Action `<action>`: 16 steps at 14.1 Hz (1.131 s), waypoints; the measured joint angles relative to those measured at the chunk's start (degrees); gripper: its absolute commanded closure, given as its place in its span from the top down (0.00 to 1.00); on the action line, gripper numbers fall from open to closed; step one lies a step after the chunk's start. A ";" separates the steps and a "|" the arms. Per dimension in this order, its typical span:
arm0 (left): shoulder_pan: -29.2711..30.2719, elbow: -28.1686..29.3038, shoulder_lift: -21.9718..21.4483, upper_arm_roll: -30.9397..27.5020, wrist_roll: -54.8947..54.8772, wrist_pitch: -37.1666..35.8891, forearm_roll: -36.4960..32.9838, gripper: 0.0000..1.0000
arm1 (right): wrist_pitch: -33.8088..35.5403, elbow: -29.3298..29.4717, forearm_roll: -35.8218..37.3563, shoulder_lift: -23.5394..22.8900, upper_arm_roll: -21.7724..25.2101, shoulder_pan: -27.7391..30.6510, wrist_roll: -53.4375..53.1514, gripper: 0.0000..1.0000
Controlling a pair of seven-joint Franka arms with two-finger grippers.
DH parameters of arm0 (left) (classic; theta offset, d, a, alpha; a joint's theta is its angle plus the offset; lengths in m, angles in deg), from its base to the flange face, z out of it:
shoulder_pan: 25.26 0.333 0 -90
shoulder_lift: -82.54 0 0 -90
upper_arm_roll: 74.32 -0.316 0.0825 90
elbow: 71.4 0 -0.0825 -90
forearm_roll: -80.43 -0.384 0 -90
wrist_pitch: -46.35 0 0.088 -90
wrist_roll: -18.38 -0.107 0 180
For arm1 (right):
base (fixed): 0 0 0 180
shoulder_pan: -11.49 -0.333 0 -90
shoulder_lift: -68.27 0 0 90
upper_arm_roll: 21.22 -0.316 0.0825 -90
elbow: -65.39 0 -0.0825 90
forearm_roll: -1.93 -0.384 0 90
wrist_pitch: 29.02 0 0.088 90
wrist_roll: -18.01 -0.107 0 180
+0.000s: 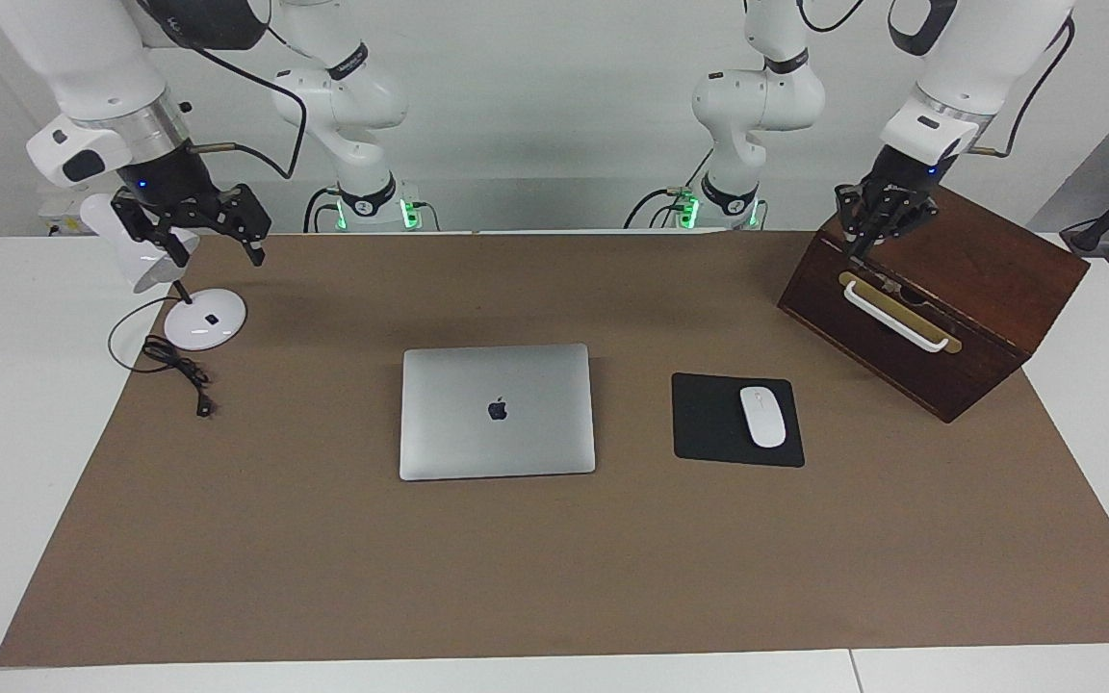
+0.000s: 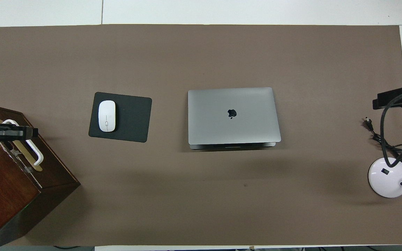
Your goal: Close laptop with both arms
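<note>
1. The laptop [image 1: 497,412] lies at the centre of the desk [image 1: 323,577] with its lid flat, apparently shut, so neither arm needs to touch it.
2. Taking twelve o'clock as toward the robots, the right arm [image 1: 92,87] hangs over the lamp [image 1: 205,319] at ten o'clock from the laptop, jaws spread and empty.
3. The left arm [image 1: 940,106] hangs over the wooden box [image 1: 959,279] at two o'clock. I cannot tell whether its jaws are open.
</note>
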 measured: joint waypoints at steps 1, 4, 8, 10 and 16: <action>0.82 -0.38 0.26 0.01 0.00 -0.02 -0.01 1.00 | 0.00 -0.25 0.00 0.00 0.00 0.00 0.00 1.00; 2.49 -1.78 1.06 0.02 0.03 -0.14 -2.18 1.00 | 0.00 -0.58 0.00 0.06 0.00 0.00 0.00 1.00; 2.61 -1.99 1.19 0.07 0.86 -0.19 -2.71 1.00 | 0.00 -0.63 0.00 0.16 0.00 0.00 0.00 1.00; 2.64 -2.01 1.19 0.06 0.91 -0.25 -2.78 1.00 | 0.00 -0.64 0.00 0.17 0.00 0.00 0.00 1.00; 4.03 -3.54 1.51 0.07 0.91 -0.25 -5.20 1.00 | 0.00 -0.83 0.00 0.20 0.14 0.07 0.00 1.00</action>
